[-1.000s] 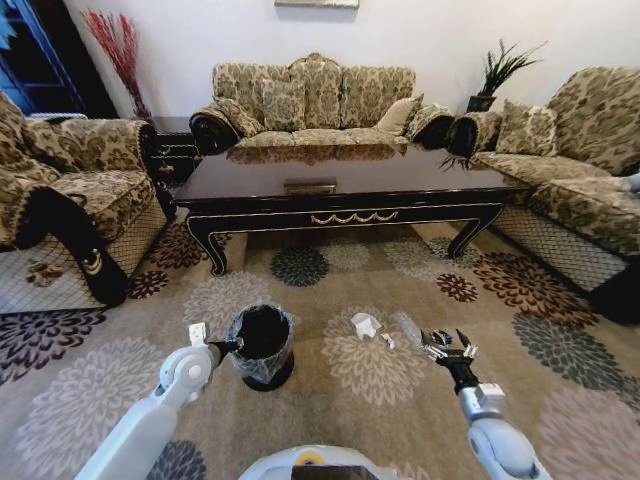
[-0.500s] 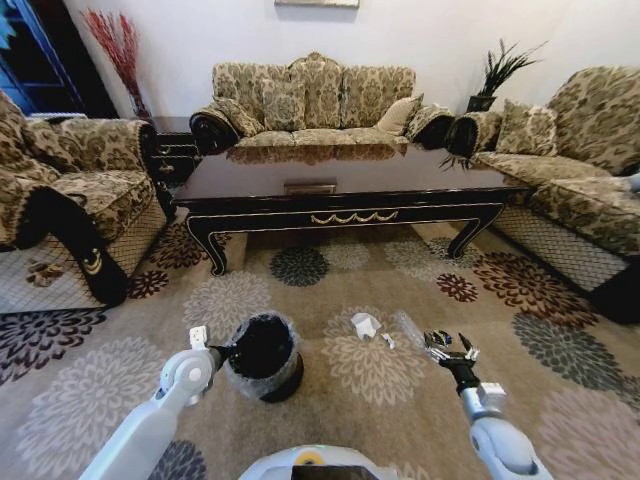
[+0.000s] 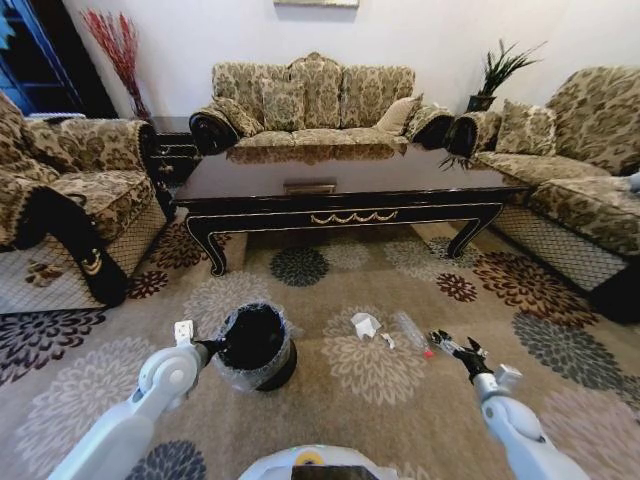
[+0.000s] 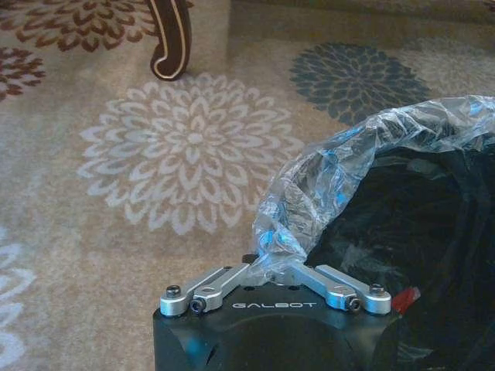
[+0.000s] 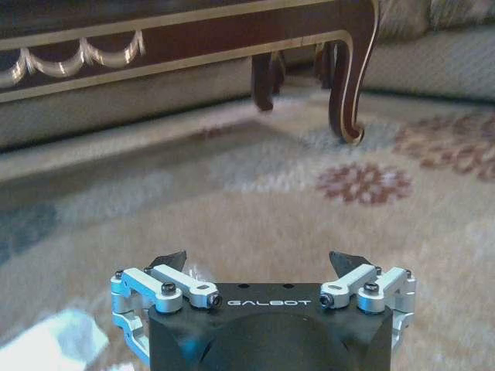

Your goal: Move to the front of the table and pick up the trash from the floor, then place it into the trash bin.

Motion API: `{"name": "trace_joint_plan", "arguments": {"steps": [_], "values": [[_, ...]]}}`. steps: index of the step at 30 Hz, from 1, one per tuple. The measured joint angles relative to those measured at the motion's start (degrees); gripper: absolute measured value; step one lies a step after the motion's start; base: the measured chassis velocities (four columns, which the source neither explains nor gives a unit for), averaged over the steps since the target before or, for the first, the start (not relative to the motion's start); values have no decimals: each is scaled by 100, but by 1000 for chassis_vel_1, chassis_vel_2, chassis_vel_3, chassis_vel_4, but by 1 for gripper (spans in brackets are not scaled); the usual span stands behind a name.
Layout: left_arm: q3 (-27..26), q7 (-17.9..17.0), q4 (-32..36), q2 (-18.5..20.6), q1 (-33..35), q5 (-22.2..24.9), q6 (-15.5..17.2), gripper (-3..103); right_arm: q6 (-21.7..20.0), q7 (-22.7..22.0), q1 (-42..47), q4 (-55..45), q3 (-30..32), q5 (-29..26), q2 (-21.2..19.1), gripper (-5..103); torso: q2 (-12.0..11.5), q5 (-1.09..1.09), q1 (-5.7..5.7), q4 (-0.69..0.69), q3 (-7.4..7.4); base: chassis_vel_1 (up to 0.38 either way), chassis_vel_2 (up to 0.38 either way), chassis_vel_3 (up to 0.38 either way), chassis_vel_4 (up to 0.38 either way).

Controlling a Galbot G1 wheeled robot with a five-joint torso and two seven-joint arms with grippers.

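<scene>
A wheeled robot stands before the long, glossy dark-brown coffee table (image 3: 350, 190) with curved legs and a gold scroll ornament, its pick-up phase under way on the beige carpet floor (image 3: 380, 400) patterned with round flower medallions. The left gripper (image 4: 272, 272) is clamped on the clear, crinkly plastic liner at the near rim of the small round black trash bin (image 3: 253, 345), which leans off upright in its hold. The right gripper (image 3: 455, 348) hangs low over the carpet with its jaws apart and nothing between them. The trash lies just ahead of it and toward the bin: a crumpled white paper scrap (image 3: 366, 325) resting on a cream medallion, and a clear plastic bottle (image 3: 410, 329) close beside the gripper's fingertips, its red cap (image 3: 428, 353) nearest of all. Something small and red shows inside the bin, so the task may be past its first grasp. The next move likely calls for the right gripper to drop onto the nearest piece, with the jaws straddling it before they close, as the bottle may slip or roll on the carpet.
</scene>
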State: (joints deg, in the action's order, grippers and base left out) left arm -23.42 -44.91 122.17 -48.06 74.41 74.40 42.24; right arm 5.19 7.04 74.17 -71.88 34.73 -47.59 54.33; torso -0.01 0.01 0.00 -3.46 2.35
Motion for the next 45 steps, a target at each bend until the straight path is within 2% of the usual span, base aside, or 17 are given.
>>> {"name": "trace_joint_plan", "arguments": {"steps": [3,10,18,26,38,40,42,43,45], "values": [[-58,-56,84,-6,102,6,-2,2,116,209,-531,718,-307,61,-72,100,0,-2,0,0,0,0,0,0,0],[-243,-59,395,117,355,132,-2,2,150,330,-1269,1747,-524,0,-89,100,0,-1,0,0,0,0,0,0,0],[-262,-149,608,336,314,290,-5,2,183,484,-1933,2819,-749,131,119,100,0,-1,0,0,0,0,0,0,0],[-294,-180,716,313,405,292,-5,2,136,511,-2096,3055,-755,197,269,100,0,-1,0,0,0,0,0,0,0],[-401,-186,832,281,305,336,-12,2,-165,400,-2464,3574,-615,165,452,100,0,-2,0,1,0,0,0,0,0],[-398,-194,860,284,313,336,-13,2,-196,401,-2578,3732,-588,189,506,103,0,-1,0,1,0,0,0,0,0],[-405,-195,881,284,336,342,-12,2,-229,402,-2634,3811,-563,195,548,95,0,-2,0,1,0,0,0,0,0],[-405,-195,881,284,336,342,-12,2,-229,402,-2634,3811,-563,195,548,95,0,-2,0,1,0,0,0,0,0],[-420,-199,900,279,357,343,-12,2,-249,410,-2652,3844,-551,219,594,85,1,-1,0,1,0,0,0,0,0]]}}
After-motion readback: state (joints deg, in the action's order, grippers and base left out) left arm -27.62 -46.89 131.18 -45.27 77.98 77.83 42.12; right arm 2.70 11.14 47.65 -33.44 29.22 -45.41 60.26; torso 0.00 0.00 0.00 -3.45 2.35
